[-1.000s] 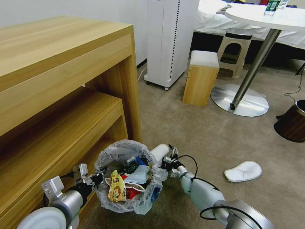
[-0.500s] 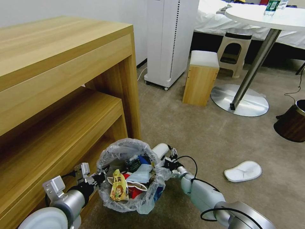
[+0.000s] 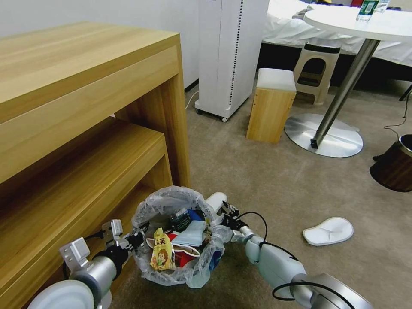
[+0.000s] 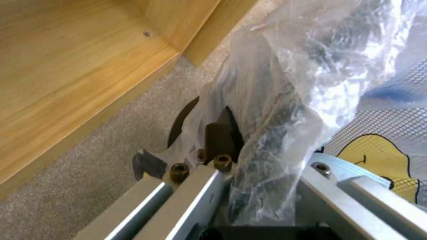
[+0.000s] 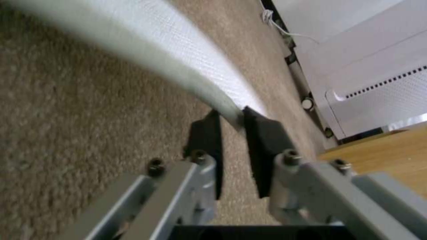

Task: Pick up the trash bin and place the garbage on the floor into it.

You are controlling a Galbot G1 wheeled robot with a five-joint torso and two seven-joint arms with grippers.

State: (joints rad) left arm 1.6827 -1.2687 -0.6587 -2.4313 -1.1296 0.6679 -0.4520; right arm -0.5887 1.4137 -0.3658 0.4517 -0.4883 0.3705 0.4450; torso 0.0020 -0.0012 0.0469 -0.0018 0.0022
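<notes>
Looking down from the head camera, I see the big wooden desk [image 3: 86, 107] across the left half of the frame, its lower shelf running toward the lower left. The floor [image 3: 279, 184], tan carpet, covers the middle and right. At the top centre stands a white tower unit [image 3: 229, 56], with a small wooden stool [image 3: 271, 105] just to its right and the round table [image 3: 369, 25] on its chrome pedestal in the upper right. A brown wood-look bin [image 3: 395, 165] sits at the right edge.

Low in the centre is the trash bin [image 3: 178, 236], its crinkled clear liner spilling over the rim, close beside the desk's corner post. Inside I can make out a light-blue face mask [image 3: 189, 235], a yellow snack packet [image 3: 162, 255] and something red beneath them.

My left gripper [image 3: 136, 239] comes in from the lower left and is clamped on the bin's near rim; on the left wrist camera its dark fingers [image 4: 220, 140] pinch rim and plastic together. My right gripper [image 3: 226, 211] reaches from the lower right, just beside the bin's right rim, and grips the edge of a white slipper [image 3: 216, 201]; the right wrist camera shows that edge [image 5: 186, 76] nipped between the two black pads [image 5: 262, 133].

A second white slipper [image 3: 328, 230] lies flat on the carpet at the lower right, well apart from the bin.
</notes>
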